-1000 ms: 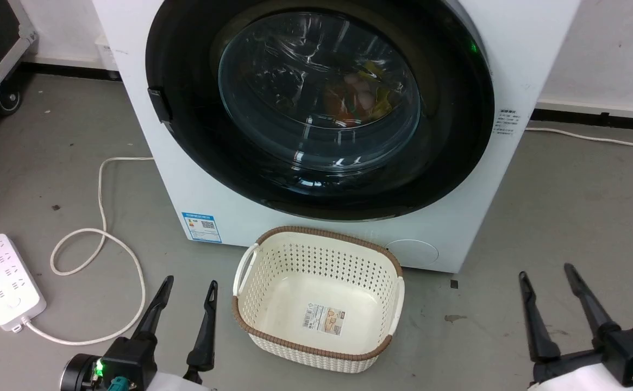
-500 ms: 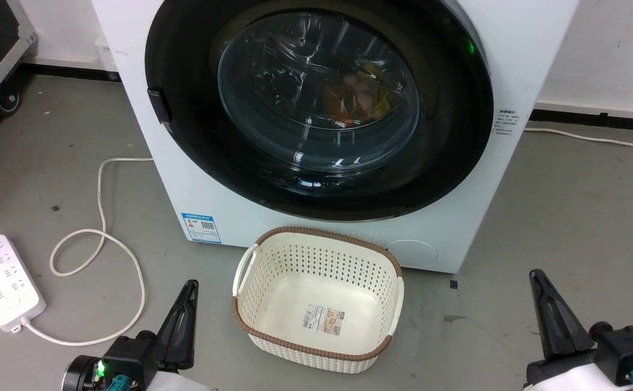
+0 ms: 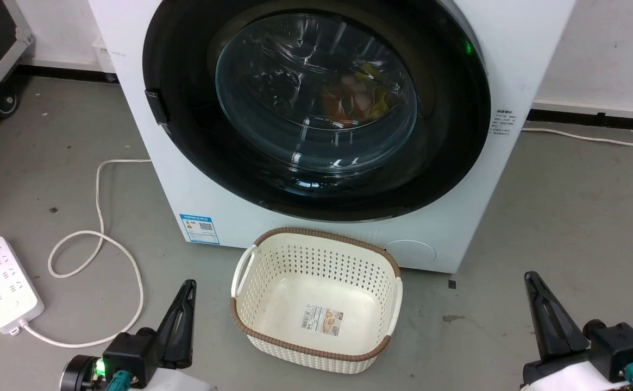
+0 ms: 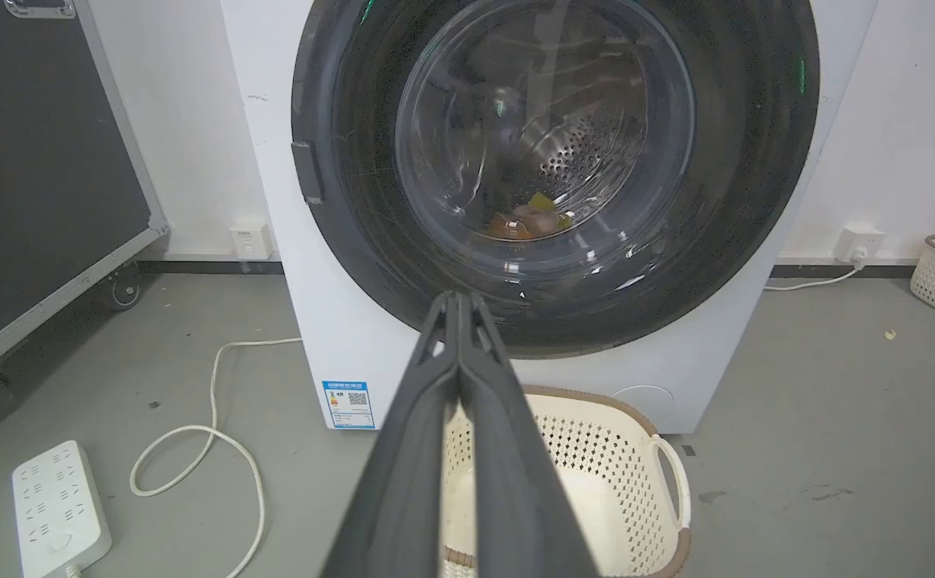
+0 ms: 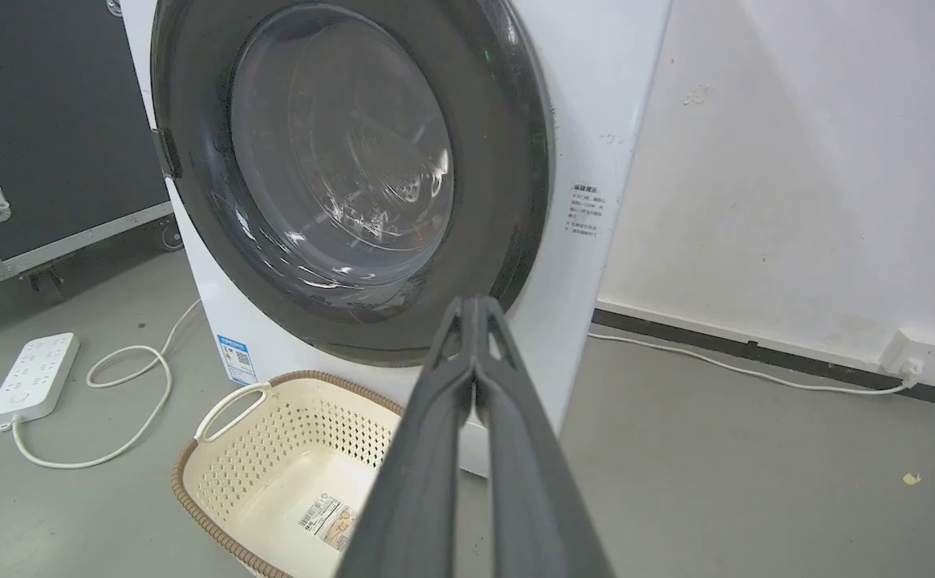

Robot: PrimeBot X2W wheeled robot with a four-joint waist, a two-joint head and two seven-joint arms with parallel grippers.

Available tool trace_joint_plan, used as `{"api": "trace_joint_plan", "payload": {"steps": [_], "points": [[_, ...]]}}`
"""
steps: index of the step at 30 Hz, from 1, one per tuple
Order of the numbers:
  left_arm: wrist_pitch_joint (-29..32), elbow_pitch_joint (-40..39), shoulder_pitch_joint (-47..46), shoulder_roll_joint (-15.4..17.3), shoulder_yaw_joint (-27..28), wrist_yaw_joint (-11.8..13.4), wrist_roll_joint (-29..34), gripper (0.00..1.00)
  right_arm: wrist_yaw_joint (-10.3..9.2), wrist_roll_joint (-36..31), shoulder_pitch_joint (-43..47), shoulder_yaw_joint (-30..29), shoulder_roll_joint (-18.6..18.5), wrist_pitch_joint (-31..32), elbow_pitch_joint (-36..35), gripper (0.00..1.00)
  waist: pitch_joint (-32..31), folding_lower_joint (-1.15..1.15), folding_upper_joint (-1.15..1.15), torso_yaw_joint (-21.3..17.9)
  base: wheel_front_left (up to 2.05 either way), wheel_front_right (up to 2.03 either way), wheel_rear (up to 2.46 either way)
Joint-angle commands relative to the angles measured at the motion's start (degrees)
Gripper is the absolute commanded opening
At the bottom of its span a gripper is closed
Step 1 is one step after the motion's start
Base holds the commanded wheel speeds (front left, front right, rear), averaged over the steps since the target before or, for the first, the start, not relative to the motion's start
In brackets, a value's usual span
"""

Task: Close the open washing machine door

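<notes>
the left claw (image 3: 187, 288) and the right claw (image 3: 531, 279) hover low over the grey floor (image 3: 566, 206), well apart from each other. each has its two dark fingers pressed together to a single point, and neither holds anything. ahead of both claws and above their tips is the door (image 3: 316, 103), a round glossy black ring with a clear bulging glass centre. it lies flat against the front of the white washer (image 3: 229, 206), nearer the left claw's line than the right's. a small dark catch (image 3: 153, 106) sits on the door's rim on the left claw's side. bright laundry (image 3: 357, 100) shows through the glass.

between the two claws, closer to the left one, a cream perforated basket (image 3: 316, 232) with a brown woven rim stands on the floor against the foot of the washer. a paper label lies on its bottom. beyond the left claw's tip a blue sticker (image 3: 199, 228) marks the washer's lower corner. out past the left claw's outer side lies a white power strip (image 3: 1, 282), and its cord (image 3: 98, 203) loops over the floor toward the washer. far ahead of the right claw, a white wall (image 3: 609, 49) rises behind the washer.
</notes>
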Motion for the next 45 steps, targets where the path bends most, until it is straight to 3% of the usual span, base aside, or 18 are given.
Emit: {"api": "trace_joint_plan", "payload": {"steps": [1, 45], "points": [[0.2, -0.2, -0.4, -0.4, 0.3, 0.2, 0.5, 0.00, -0.01, 0.1, -0.5, 0.1, 0.1, 0.3, -0.2, 0.00, 0.0, 0.00, 0.00, 0.0, 0.00, 0.00, 0.00], [5.4, -1.0, -1.3, -3.1, 3.3, 0.6, 4.4, 0.00, -0.02, 0.2, -1.6, 1.6, 0.2, 5.7, -0.6, 0.00, -0.3, 0.00, 0.00, -0.8, 0.00, 0.00, 0.00]]}}
